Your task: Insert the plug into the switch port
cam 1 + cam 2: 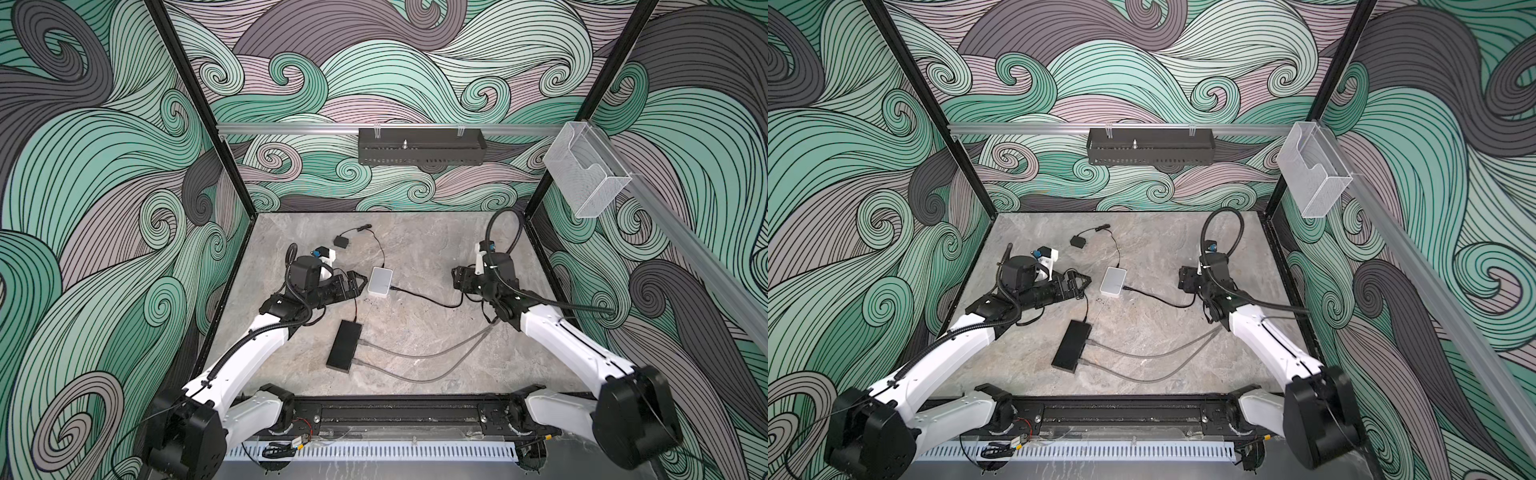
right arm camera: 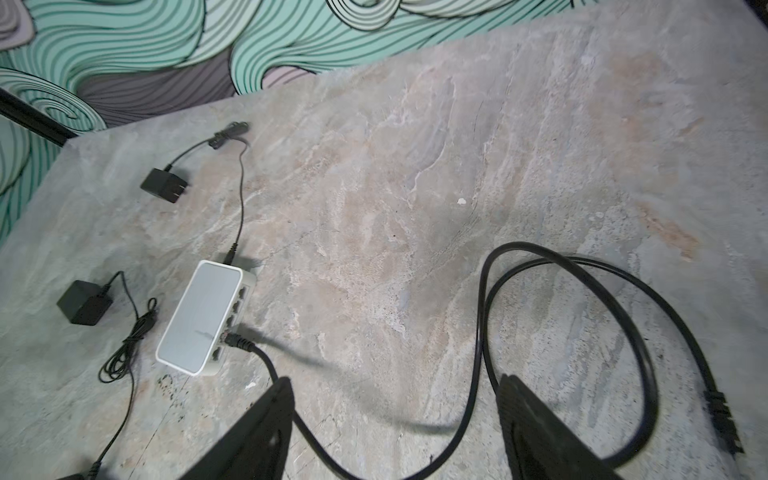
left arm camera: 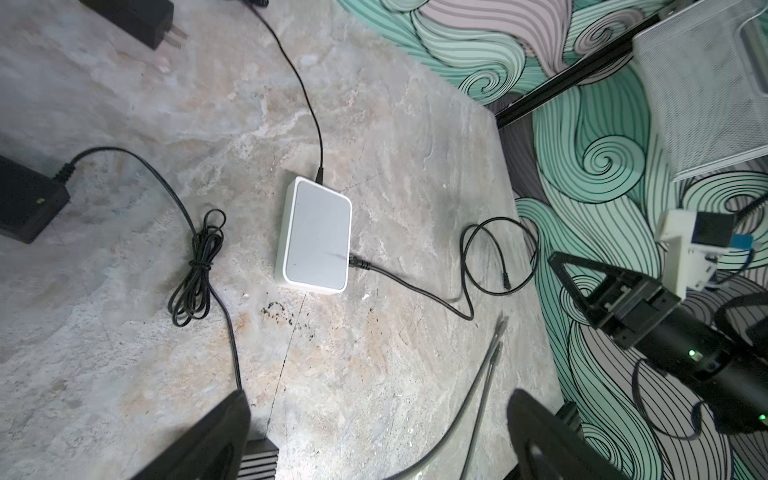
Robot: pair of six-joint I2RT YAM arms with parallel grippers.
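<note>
The white switch [image 1: 380, 282] [image 1: 1113, 282] lies flat on the stone table. A black plug [image 2: 237, 340] [image 3: 357, 262] sits in a port on the switch's side. Its black cable [image 2: 482, 311] runs off in loops across the table, ending in a free connector [image 2: 721, 411]. My right gripper [image 1: 457, 280] [image 2: 395, 380] is open, to the right of the switch and above the cable, holding nothing. My left gripper [image 1: 360, 282] [image 3: 376, 399] is open close to the switch's left side, also holding nothing.
A flat black box [image 1: 344, 347] with two grey cables [image 1: 415, 355] lies near the front. A black power adapter [image 1: 341, 241] is wired to the switch's far end. A second adapter [image 2: 85, 307] with a bundled cord lies left of the switch. A wire-mesh bin [image 1: 586, 170] hangs on the right rail.
</note>
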